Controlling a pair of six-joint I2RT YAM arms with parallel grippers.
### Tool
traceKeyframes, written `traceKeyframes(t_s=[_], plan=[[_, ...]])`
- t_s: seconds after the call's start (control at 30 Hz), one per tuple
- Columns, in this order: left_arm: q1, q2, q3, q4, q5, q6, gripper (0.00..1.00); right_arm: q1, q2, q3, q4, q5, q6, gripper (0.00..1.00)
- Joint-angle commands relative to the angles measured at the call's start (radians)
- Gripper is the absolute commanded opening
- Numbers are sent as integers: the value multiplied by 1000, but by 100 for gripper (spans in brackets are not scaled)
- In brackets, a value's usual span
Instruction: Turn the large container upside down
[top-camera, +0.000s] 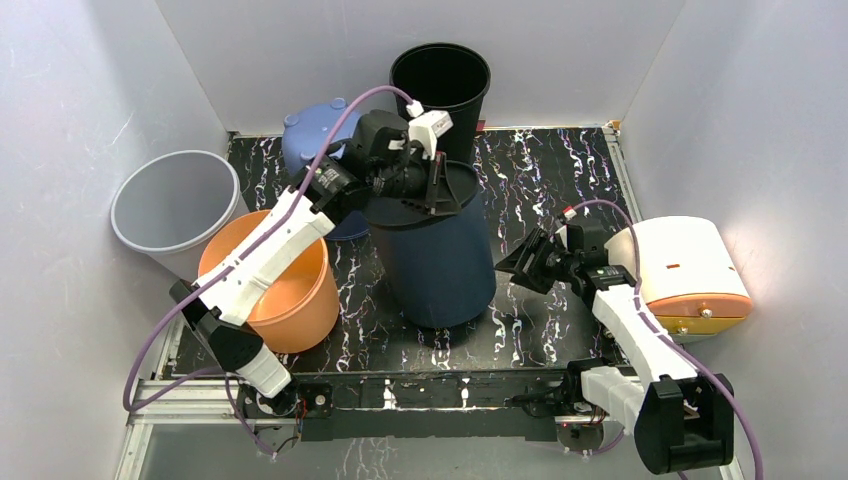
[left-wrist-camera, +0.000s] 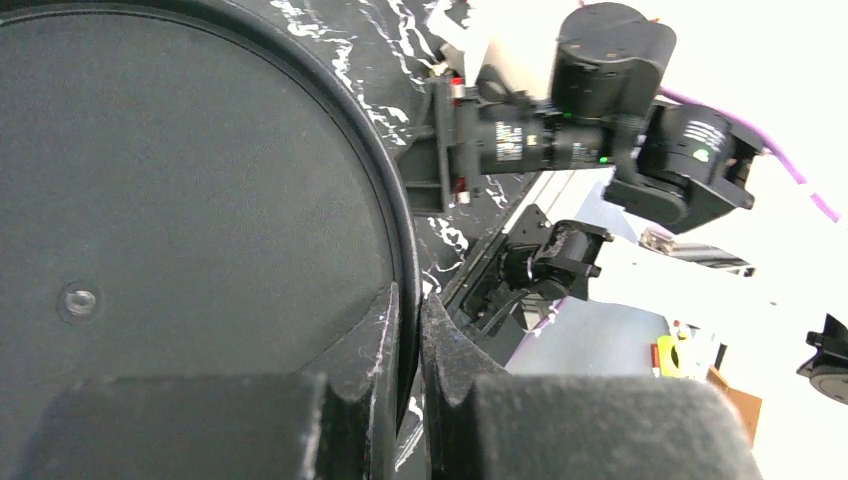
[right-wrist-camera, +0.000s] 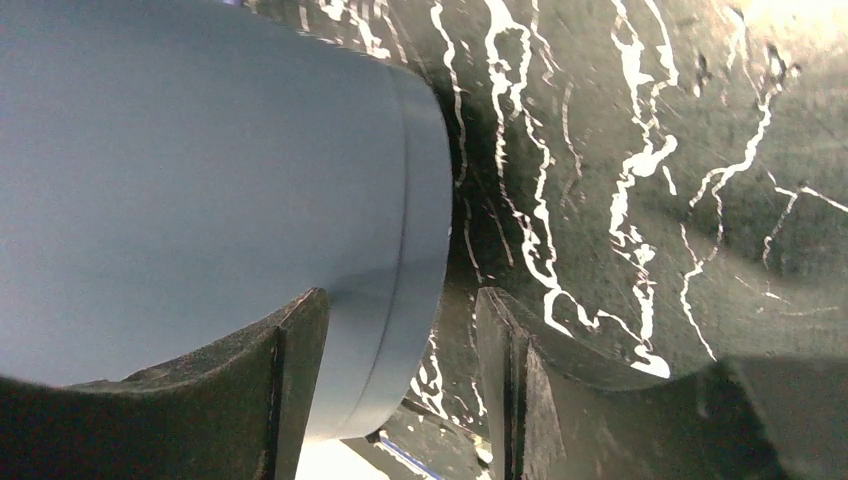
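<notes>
The large dark-blue plastic container (top-camera: 440, 270) at centre frame is smooth with a soft satin sheen; its upturned base looks matt black and faintly dusty. Beneath it, the black white-veined marble-look table (top-camera: 545, 185) is glossy. The orange plastic bucket (top-camera: 305, 310) at lower left is smooth and semi-gloss. The fingers of the left claw (left-wrist-camera: 410, 320) are matt black, grainy and scuffed.
</notes>
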Motion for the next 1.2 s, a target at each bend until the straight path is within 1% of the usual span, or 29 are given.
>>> traceKeyframes(t_s=[0.0,0.13,0.3,0.4,0.43,0.5,0.63,0.73,0.8,0.83,0.87,0.9,0.93,1.03,1.1,1.17], plan=[[-41,-13,-81,72,59,-54,0,26,23,-37,73,-2,2,55],[-51,-16,-148,74,48,-63,0,38,53,-22,83,4,-6,57],[-53,-55,-272,114,41,-66,0,45,118,29,23,27,-72,60],[-53,-53,-295,79,12,-64,3,45,137,70,-19,71,-107,61],[-54,-63,-311,86,8,-69,6,45,140,85,-27,81,-114,62],[-54,-82,-336,94,4,-75,15,46,145,111,-39,99,-124,64],[-53,-85,-333,56,-21,-64,32,45,164,169,-51,148,-131,68],[-53,-85,-315,36,-37,-55,50,44,197,268,-78,215,-139,71],[-54,-85,-281,13,-52,-48,67,44,232,358,-100,264,-146,72],[-53,-85,-251,1,-58,-45,79,44,254,403,-116,299,-147,72],[-53,-84,-225,-16,-67,-39,84,44,277,458,-122,323,-146,72],[-54,-83,-194,-35,-80,-35,95,44,305,512,-138,348,-143,72],[-53,-80,-161,-57,-96,-32,98,44,333,568,-151,379,-133,72],[-53,-70,-70,-124,-126,-14,98,44,429,746,-207,484,-67,74],[-53,-70,-27,-163,-134,-5,98,44,507,857,-208,463,-71,74],[-54,-73,7,-185,-148,2,98,44,579,967,-218,451,-36,76]])
